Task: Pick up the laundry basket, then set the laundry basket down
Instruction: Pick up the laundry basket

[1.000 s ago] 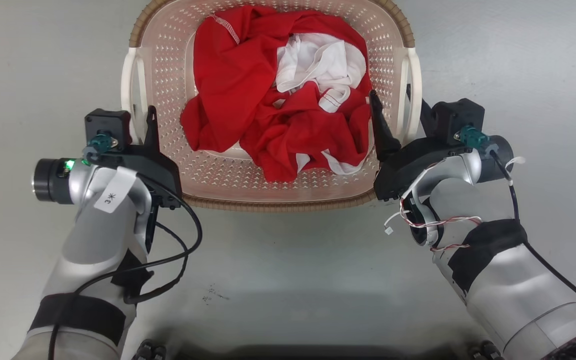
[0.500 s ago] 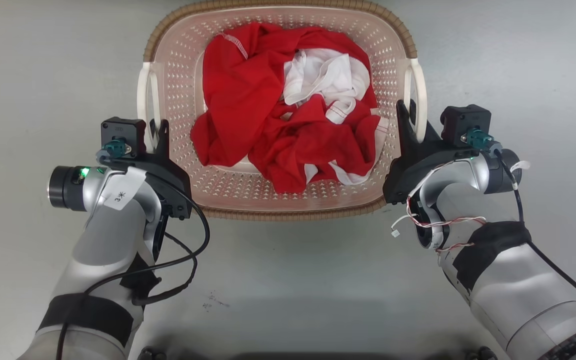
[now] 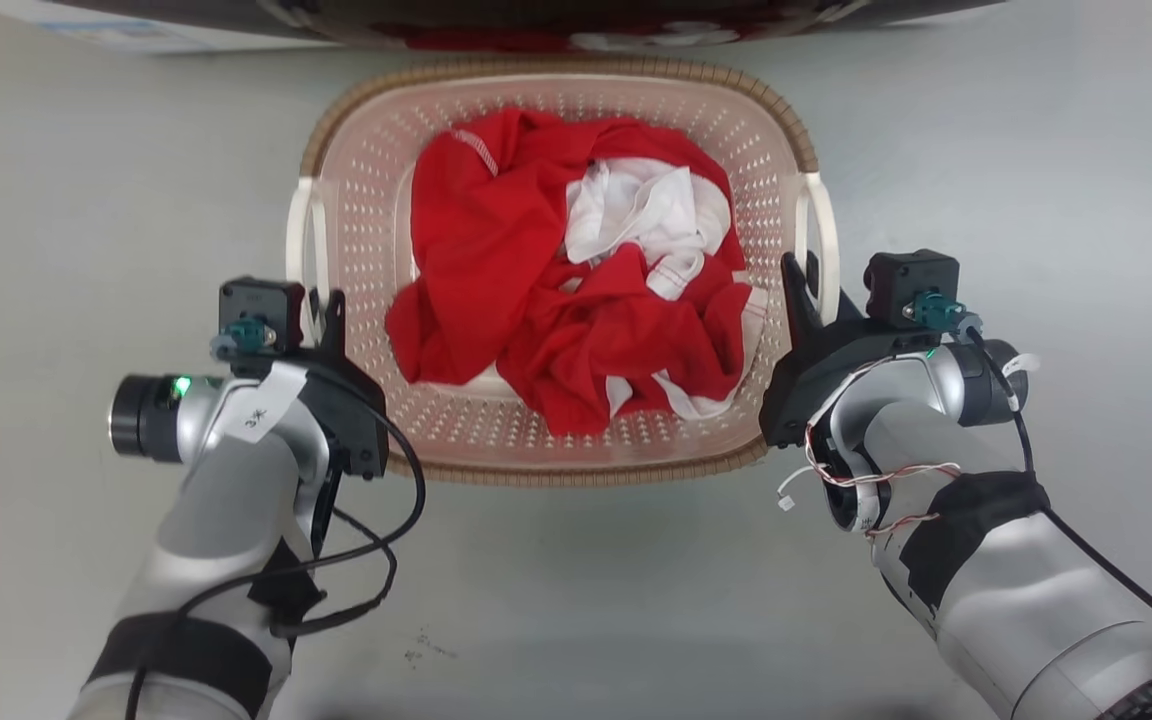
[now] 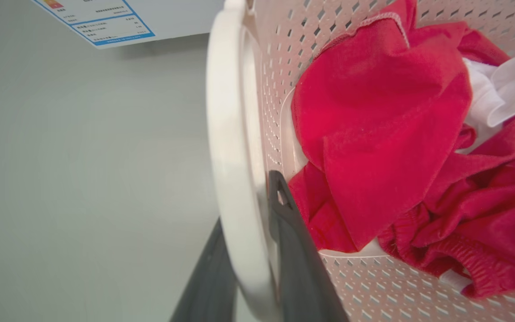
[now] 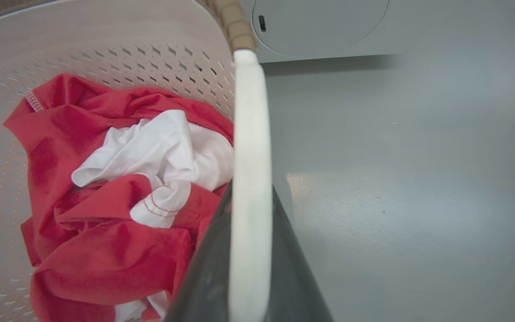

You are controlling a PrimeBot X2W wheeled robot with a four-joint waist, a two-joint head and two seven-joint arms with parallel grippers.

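Both our arms reached forward, left gripper [image 3: 324, 300] and right gripper [image 3: 802, 265] clamped on the white handles [image 3: 294, 235] of the cream, brown-rimmed laundry basket [image 3: 576, 472] between them, full of red clothes [image 3: 496, 250].

Silver left arm [image 3: 226, 500] and right arm [image 3: 1026, 590] wear black bands. Black left gripper [image 3: 321, 305]: teal connector [image 3: 241, 333], green light [image 3: 179, 385], white tag [image 3: 261, 410], black cable [image 3: 422, 490] at 4 o'clock. Right gripper [image 3: 801, 270]: red-white wires [image 3: 836, 478].
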